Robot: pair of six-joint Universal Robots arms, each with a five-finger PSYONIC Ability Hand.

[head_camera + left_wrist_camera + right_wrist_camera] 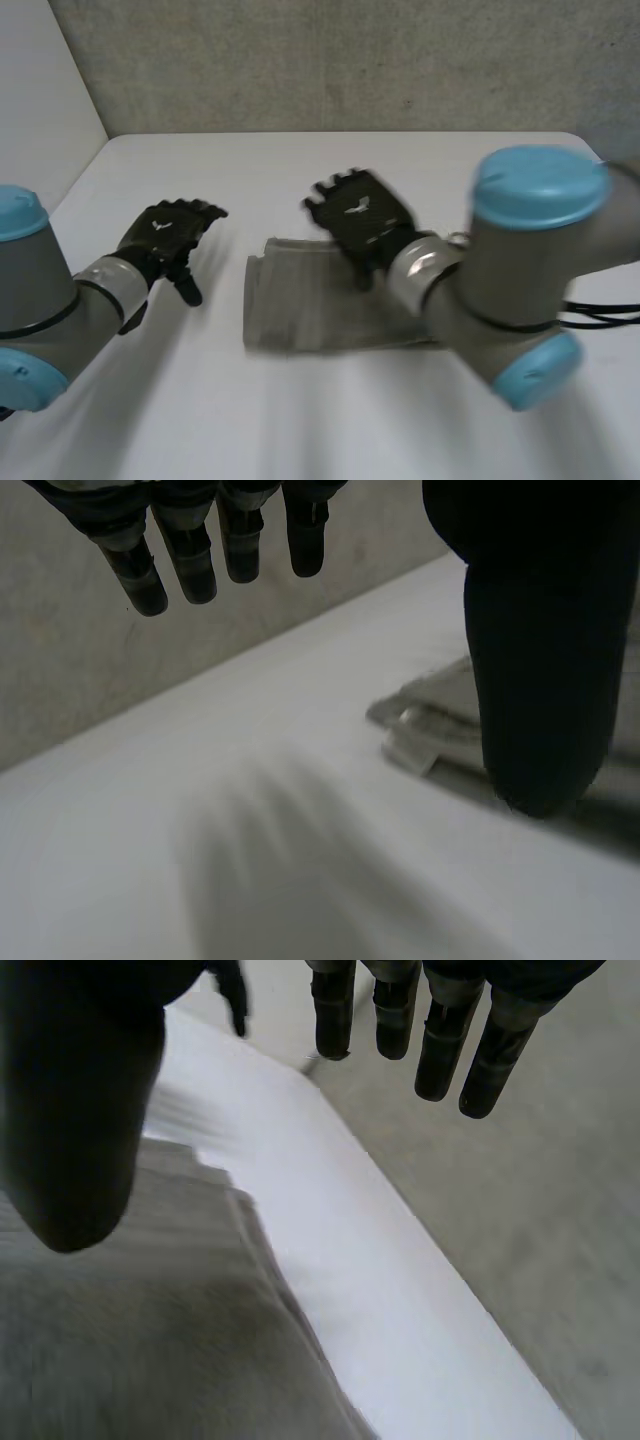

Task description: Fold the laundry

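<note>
Now: folded cloth (310, 305) laid flat on the table (200, 420)

At the table's middle the grey cloth is seen, folded into a rectangle. Beside it, apart and over bare table, the left hand (170, 235) is held with fingers (190, 565) straight and slightly spread, nothing gripped. Over the cloth's far edge the right hand (360, 215) is held, fingers (440, 1045) likewise straight, nothing pinched. A grey wall (330, 60) is seen behind

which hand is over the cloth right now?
The right hand: it is above the far edge of the folded grey cloth, fingers straight. The left hand is open too, but over bare table beside the cloth.
</note>
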